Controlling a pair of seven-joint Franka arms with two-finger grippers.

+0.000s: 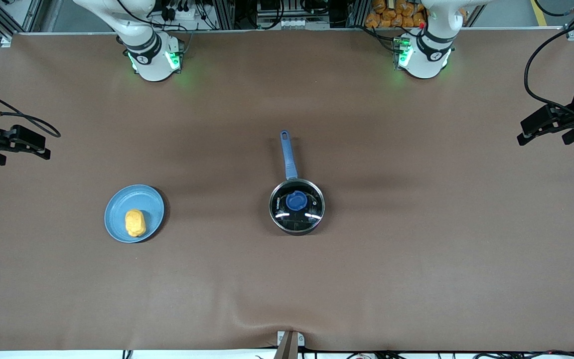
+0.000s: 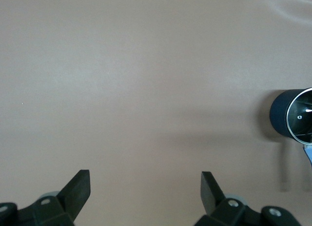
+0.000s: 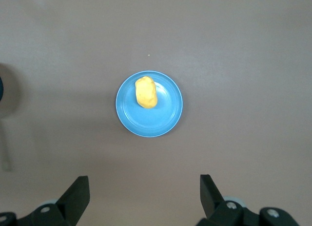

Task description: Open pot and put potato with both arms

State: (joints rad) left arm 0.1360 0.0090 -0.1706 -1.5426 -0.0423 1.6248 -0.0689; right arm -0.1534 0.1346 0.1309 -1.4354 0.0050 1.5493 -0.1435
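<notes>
The pot (image 1: 297,207) stands at the table's middle with its glass lid on, blue knob (image 1: 297,200) on top, and its blue handle (image 1: 287,154) pointing toward the robots' bases. Part of the pot (image 2: 292,119) shows at the edge of the left wrist view. The potato (image 1: 135,223) lies on a light-blue plate (image 1: 120,209) toward the right arm's end; it also shows in the right wrist view (image 3: 146,92). My left gripper (image 1: 528,130) (image 2: 145,184) hangs open and empty high over the left arm's end. My right gripper (image 1: 38,143) (image 3: 145,187) hangs open and empty high over the right arm's end.
The brown table cover (image 1: 416,249) has a wrinkle at the front edge by a metal bracket (image 1: 288,344). The plate (image 3: 165,113) lies flat under the potato. Cables and frames run along the table's edge by the arm bases.
</notes>
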